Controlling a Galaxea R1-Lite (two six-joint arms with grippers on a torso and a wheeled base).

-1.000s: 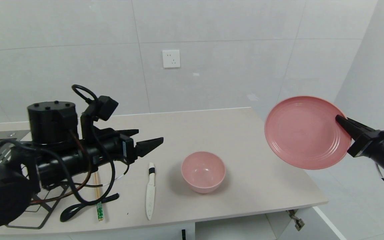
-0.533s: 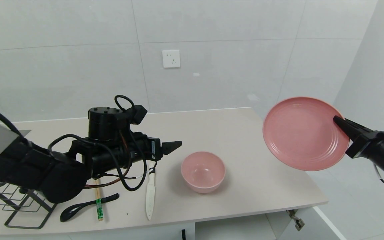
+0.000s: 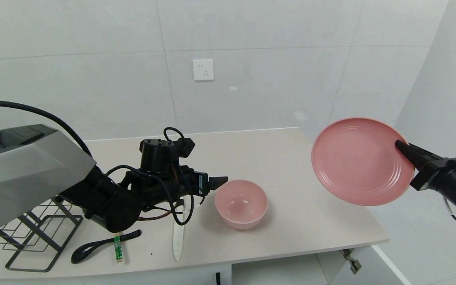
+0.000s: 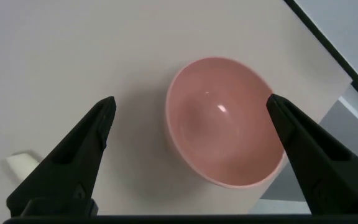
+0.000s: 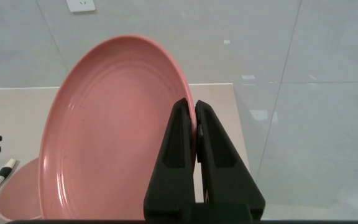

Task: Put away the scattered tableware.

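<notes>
Left gripper (image 4: 191, 102): jaws spread wide with nothing in them, low over the counter (image 3: 311, 206) at the pink bowl's (image 3: 240, 202) left rim; I cannot tell whether it touches.
Right gripper (image 5: 188, 107): clamped tight on the rim of the pink plate (image 3: 360, 160), holding it tilted in the air by the counter's right end.
Bowl: upright on the counter, mid-width, nearer the front edge than the wall.
Room: the widest bare stretch of top lies behind the bowl toward the tiled wall and on its right toward the right edge.
In the way: a white knife (image 3: 178, 237) lies just left of the bowl under the left arm, its tip near the front edge.
Further left: chopsticks (image 3: 117, 247) and a black spoon (image 3: 93, 245) lie by the front edge, then a wire rack (image 3: 34, 245) at the left end.
</notes>
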